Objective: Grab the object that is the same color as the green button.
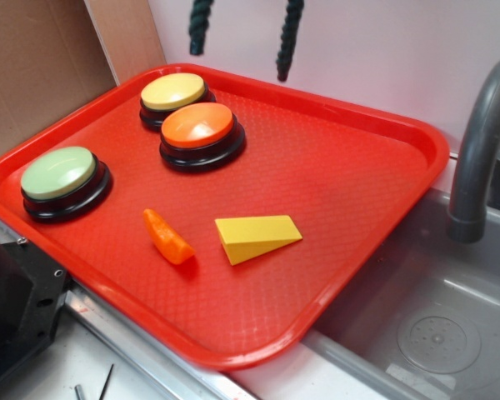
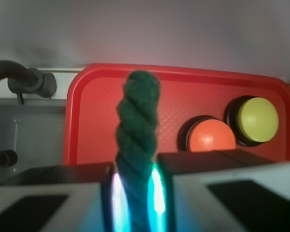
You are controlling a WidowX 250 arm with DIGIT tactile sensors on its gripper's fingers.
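Observation:
A dark green twisted rope piece [image 2: 137,125] stands up between my two fingers, and my gripper [image 2: 135,195] is shut on it, lifted well above the tray. In the exterior view its two strands [image 1: 288,37] hang down from the top edge over the tray's far rim; the gripper itself is out of that frame. The pale green button [image 1: 58,172] on its black base sits at the tray's left side and is hidden from the wrist view.
The red tray [image 1: 333,192] also holds a yellow-topped button [image 1: 174,91], an orange-topped button [image 1: 197,125], an orange carrot-like piece [image 1: 168,237] and a yellow wedge [image 1: 257,237]. A grey sink [image 1: 433,325] with a faucet [image 1: 477,158] lies to the right.

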